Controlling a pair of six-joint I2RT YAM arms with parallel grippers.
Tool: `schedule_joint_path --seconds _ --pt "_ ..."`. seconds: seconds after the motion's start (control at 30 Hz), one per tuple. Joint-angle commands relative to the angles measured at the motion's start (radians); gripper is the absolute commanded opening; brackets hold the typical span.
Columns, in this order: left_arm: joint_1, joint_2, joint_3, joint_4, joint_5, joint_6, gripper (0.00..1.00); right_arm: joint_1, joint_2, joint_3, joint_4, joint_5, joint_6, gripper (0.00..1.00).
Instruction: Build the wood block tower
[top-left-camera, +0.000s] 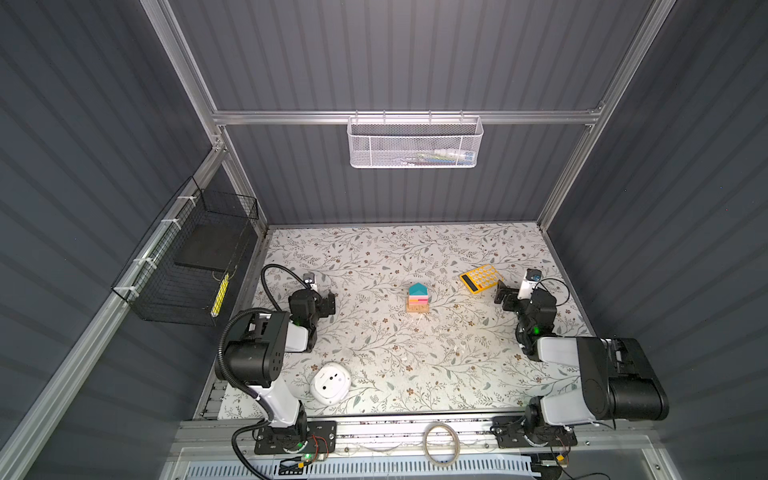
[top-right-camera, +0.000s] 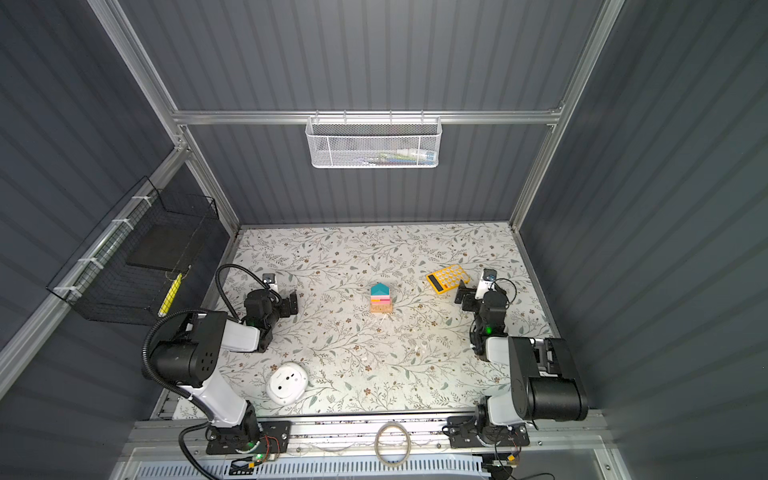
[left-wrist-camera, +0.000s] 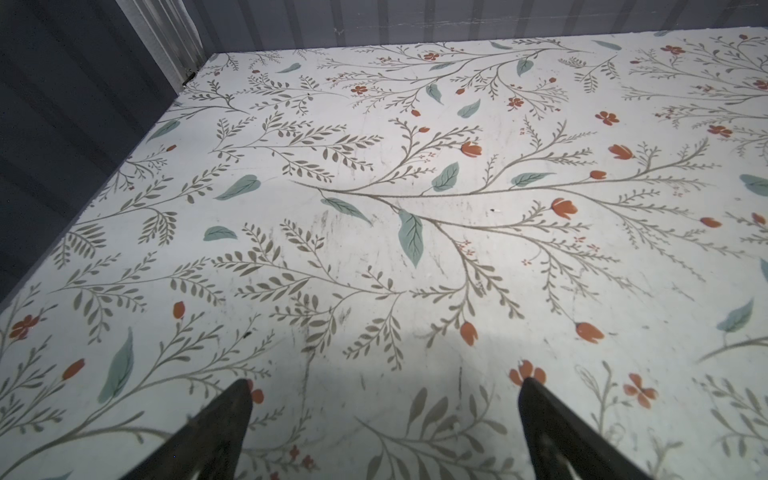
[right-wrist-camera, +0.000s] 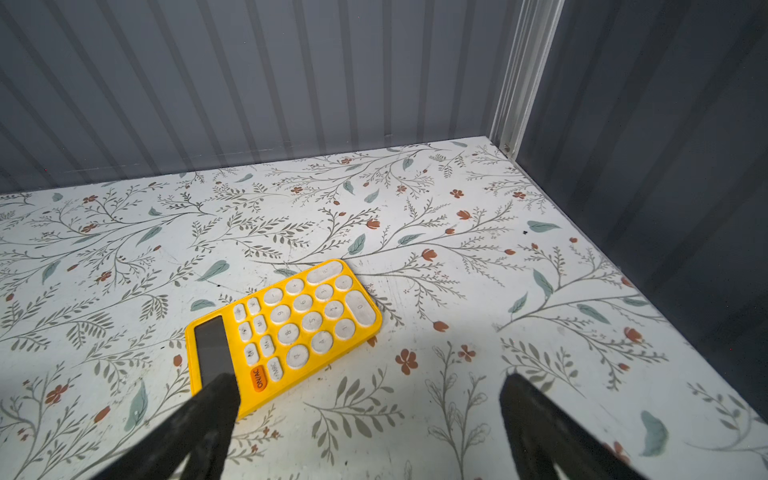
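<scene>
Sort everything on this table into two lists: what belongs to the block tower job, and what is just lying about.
Belongs to the job: the tower, from its tan wood base up to the teal peaked block on top.

Just lying about: the yellow calculator; the white round device.

I stood in a robot test cell, a lab booth rather than any home or shop. Dark grey ribbed panels (top-left-camera: 395, 54) walled me in on three sides, held by a bare aluminium frame (top-left-camera: 407, 117). The table (top-left-camera: 374, 353) wore a printed floral sheet, scuffed where my wrist cameras saw it close. A white mesh basket (top-left-camera: 415, 143) hung from the back rail, and a black wire basket (top-left-camera: 187, 266) was tied to the side rail with white straps. My arm bases (top-left-camera: 322, 432) were bolted to a slotted front rail (top-left-camera: 395, 430), with loose wiring (top-left-camera: 318, 445) and a coiled cable (top-left-camera: 440, 446) lying there.
</scene>
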Motion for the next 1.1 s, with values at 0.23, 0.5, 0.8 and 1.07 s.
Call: schedule_joint_path --seconds 0.23,0.5,0.8,1.07 --pt "0.007 -0.002 0.015 0.031 -0.008 0.004 1.00 -0.004 0.003 -0.001 0.021 -0.003 -0.005 0.99" --pt "0.007 -0.002 0.015 0.031 -0.008 0.004 1.00 -0.004 0.004 -0.001 0.021 -0.004 -0.005 0.99" --pt "0.008 0.000 0.023 0.019 -0.003 0.001 1.00 -0.004 0.003 -0.001 0.022 -0.004 -0.004 0.99" --pt "0.009 -0.001 0.015 0.031 -0.006 0.004 1.00 -0.004 0.003 -0.001 0.022 -0.003 -0.004 0.99"
